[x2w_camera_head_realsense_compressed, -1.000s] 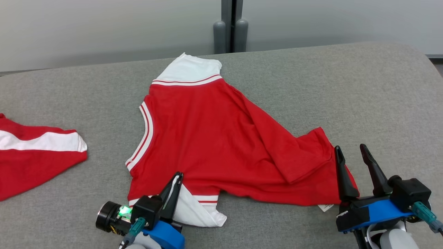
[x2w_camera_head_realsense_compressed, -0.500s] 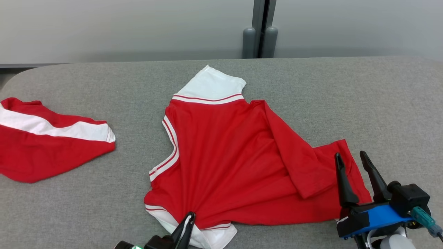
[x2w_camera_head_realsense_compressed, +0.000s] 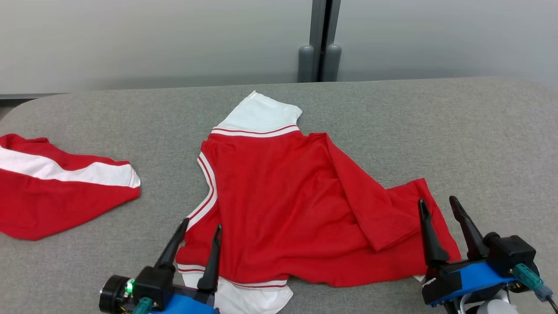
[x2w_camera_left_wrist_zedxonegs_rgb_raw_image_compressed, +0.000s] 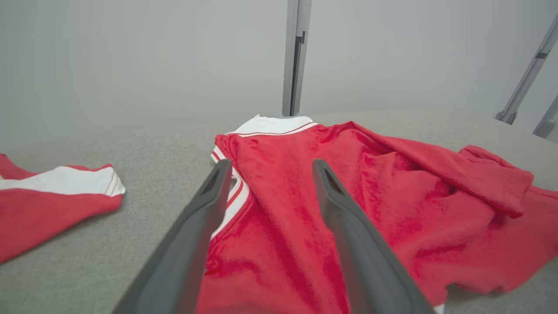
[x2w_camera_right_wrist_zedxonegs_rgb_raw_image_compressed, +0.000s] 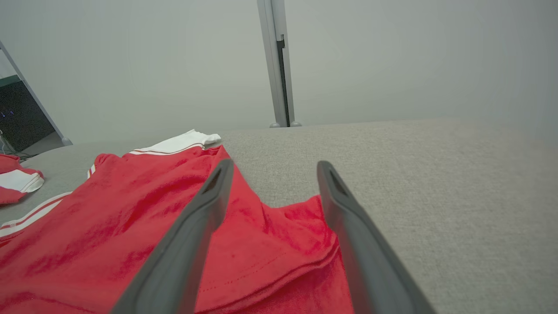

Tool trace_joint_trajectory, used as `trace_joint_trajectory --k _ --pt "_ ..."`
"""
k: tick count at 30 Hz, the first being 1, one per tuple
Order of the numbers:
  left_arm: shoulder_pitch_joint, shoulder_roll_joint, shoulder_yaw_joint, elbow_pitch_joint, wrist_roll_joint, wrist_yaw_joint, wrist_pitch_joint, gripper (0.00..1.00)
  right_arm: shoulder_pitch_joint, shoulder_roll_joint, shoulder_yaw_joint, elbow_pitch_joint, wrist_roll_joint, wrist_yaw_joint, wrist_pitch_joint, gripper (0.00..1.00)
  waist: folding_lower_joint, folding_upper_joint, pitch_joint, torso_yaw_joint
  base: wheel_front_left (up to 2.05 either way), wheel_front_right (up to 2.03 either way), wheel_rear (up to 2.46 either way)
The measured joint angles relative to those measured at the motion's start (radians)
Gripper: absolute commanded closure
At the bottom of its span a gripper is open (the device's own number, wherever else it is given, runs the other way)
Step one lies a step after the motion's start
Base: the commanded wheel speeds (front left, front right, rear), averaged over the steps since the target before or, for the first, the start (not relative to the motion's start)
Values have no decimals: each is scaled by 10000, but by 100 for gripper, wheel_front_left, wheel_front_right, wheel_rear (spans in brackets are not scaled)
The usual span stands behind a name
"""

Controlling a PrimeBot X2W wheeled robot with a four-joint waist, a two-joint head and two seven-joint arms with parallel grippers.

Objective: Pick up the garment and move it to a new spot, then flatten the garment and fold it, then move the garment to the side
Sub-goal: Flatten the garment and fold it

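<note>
Garment (x2w_camera_head_realsense_compressed: pixel 283 196) lies under left hand (x2w_camera_head_realsense_compressed: pixel 202 223) & right hand (x2w_camera_head_realsense_compressed: pixel 436 200), both w/ fingers apart.

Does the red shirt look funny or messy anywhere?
Yes. The red shirt isn't lying flat on the table. Its right side has flopped over on itself, making a thick slanted fold, so the shirt looks lopsided. Nothing looks torn or spilled.

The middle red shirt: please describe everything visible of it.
The shirt is soft red knit with white sleeves and red-white striped trim. It lies on the grey table, not flat: its right side is folded over diagonally and creased. The left gripper and right gripper hang over its near corners, jaws open.
</note>
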State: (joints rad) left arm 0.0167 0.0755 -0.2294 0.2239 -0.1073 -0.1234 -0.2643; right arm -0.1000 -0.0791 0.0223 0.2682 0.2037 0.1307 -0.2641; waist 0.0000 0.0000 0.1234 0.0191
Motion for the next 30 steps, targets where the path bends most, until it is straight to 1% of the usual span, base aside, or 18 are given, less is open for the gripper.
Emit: trace_joint_trajectory --k 4,11,19,24,30 --pt "-508 138 504 153 54 -2 -2 0 -2 -4 6 19 -2 0 0 0 0 0 17 -206 0 0 0" --pt "-1283 420 1060 1429 119 -6 -2 0 -36 -2 36 31 8 0 0 0 0 0 232 -583 0 0 0" --pt "-1707 568 988 3298 178 -10 0 0 -168 -6 -19 56 29 -2 0 0 1 0 517 -888 0 0 0" --pt "-1791 608 1139 4096 123 -2 0 0 -218 -2 -58 54 29 -2 0 0 1 0 593 -958 0 0 0" --pt "-2104 585 1080 5033 188 2 -35 0 -233 19 -82 46 27 -2 0 0 0 0 636 -962 0 0 0"
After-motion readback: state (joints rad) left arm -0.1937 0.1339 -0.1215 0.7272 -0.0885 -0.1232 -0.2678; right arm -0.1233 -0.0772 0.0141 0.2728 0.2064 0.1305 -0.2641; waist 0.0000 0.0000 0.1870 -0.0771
